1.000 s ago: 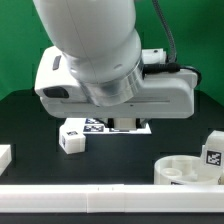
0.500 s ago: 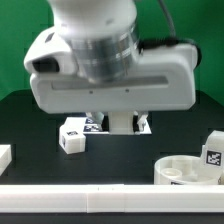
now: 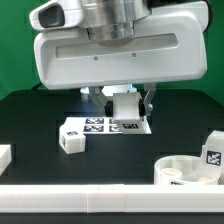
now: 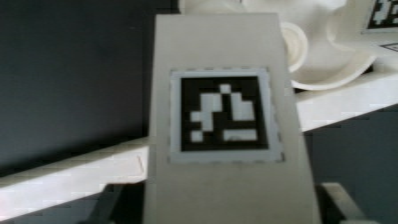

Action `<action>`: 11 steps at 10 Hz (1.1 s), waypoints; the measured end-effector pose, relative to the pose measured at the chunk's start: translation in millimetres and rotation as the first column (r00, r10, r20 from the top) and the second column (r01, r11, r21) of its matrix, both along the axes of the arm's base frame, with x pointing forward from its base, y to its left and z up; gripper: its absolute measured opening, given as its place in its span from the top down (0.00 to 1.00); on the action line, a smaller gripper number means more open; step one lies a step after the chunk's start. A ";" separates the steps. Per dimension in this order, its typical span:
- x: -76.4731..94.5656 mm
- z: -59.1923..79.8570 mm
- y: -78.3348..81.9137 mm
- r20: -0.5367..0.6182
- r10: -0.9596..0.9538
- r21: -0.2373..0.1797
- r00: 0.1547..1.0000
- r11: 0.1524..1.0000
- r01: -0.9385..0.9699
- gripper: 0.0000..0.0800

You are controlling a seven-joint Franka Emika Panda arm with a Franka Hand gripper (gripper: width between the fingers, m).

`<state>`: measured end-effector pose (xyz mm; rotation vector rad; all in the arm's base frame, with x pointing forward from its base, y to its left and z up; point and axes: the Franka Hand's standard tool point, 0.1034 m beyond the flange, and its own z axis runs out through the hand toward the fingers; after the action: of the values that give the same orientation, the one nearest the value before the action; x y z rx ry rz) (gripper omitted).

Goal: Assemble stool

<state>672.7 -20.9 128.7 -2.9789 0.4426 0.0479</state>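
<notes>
My gripper [image 3: 122, 106] hangs above the back of the black table, shut on a chunky white stool leg [image 3: 124, 107] that is clear of the surface. In the wrist view that leg [image 4: 222, 110] fills the middle, its square tag facing the camera, with a finger on either side of it low in the picture. A second leg [image 3: 72, 137] lies on the table, towards the exterior view's left. The round seat disc [image 3: 183, 171] sits at the front right with another tagged leg [image 3: 213, 151] at its far side. The seat [image 4: 331, 52] also shows behind the held leg.
The marker board [image 3: 104, 125] lies flat under the gripper. A long white rail [image 3: 100, 197] runs along the front edge, and a plain white block [image 3: 4, 155] sits at the left edge. The arm's bulky white body fills the upper part of the exterior view.
The arm has risen and turned, so the fingers and the leg between them now show above the marker board. The loose leg, seat and block have not moved.
</notes>
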 end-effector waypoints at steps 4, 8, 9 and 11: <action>7.3 6.0 12.5 0.298 -0.006 -0.094 0.954 0.995 0.036 0.58; 7.7 10.8 30.7 0.558 0.014 -0.169 0.830 0.981 0.097 0.58; 9.6 11.1 28.4 0.624 0.030 -0.191 0.781 0.975 0.116 0.58; 2.5 4.3 45.1 0.698 0.045 -0.205 0.714 0.969 0.140 0.58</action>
<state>675.2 24.2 133.0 -2.8876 0.4339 -1.1896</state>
